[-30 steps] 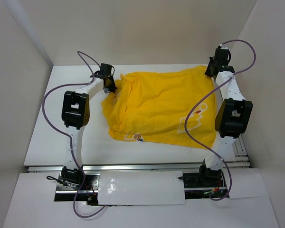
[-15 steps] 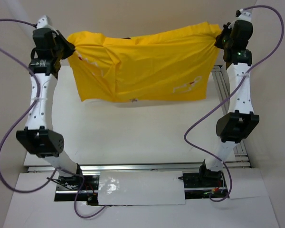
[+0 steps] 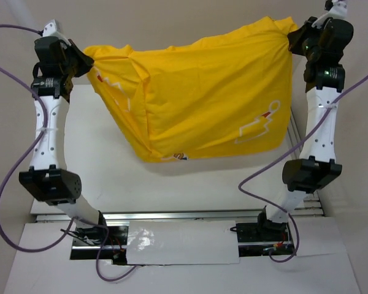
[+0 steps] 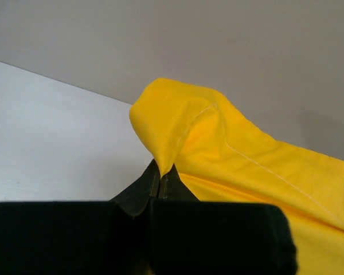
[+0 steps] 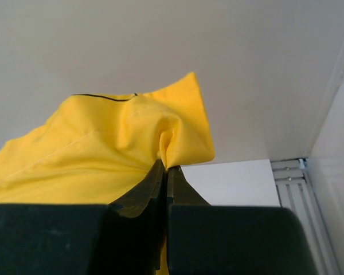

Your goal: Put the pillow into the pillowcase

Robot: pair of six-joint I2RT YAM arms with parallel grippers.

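Top external view: our left tool (image 3: 84,61) and right tool (image 3: 292,41) each pinch tight an upper corner of the pillowcase (image 3: 214,98), which hangs above the surface (image 3: 172,184). The pillow is hidden, probably inside. We should hold both corners level, pinches firm.

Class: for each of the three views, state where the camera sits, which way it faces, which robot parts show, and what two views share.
Top external: above and behind the bases, looking down over the table; both arms show whole.
Left wrist: on the left arm, looking along the left gripper, shut on a pillowcase corner.
Right wrist: on the right arm, looking along the right gripper, shut on another corner.
Shared: all views show the yellow pillowcase.
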